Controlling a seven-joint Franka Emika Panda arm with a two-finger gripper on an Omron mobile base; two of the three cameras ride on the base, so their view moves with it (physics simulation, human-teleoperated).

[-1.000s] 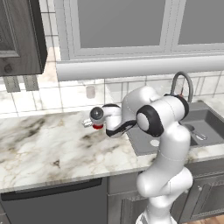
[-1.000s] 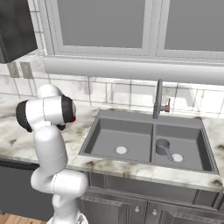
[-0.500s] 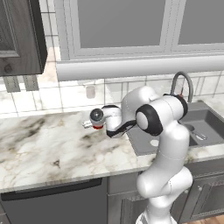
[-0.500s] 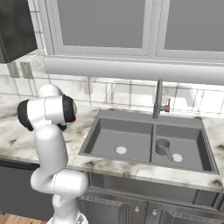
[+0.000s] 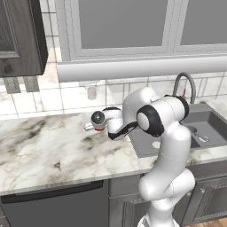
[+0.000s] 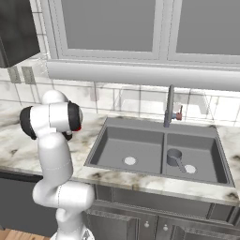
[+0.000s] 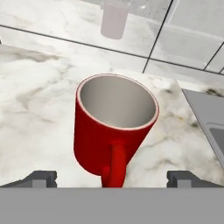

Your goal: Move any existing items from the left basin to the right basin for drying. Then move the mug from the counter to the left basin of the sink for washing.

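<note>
The red mug (image 7: 114,127) stands upright on the marble counter (image 7: 30,109), its handle turned towards my hand. My gripper (image 7: 113,178) is open, with one fingertip low on each side of the handle, apart from it. In the left base view the gripper (image 5: 90,127) hangs low over the counter (image 5: 44,150), and just a red sliver of the mug (image 5: 100,129) peeks from under the hand. The grey handled vessel (image 6: 174,157) sits in the right basin (image 6: 206,150). The left basin (image 6: 122,145) holds nothing but its drain disc (image 6: 130,161).
A pale reflection of the mug shows in the tiled wall behind it. The sink's edge (image 7: 205,113) lies to the mug's right. The arched tap (image 6: 168,105) with its red mark rises behind the sink. A dark cabinet (image 5: 20,35) hangs at upper left.
My hand has shifted only slightly over the counter. The mug and the vessel in the sink stay where they were.
</note>
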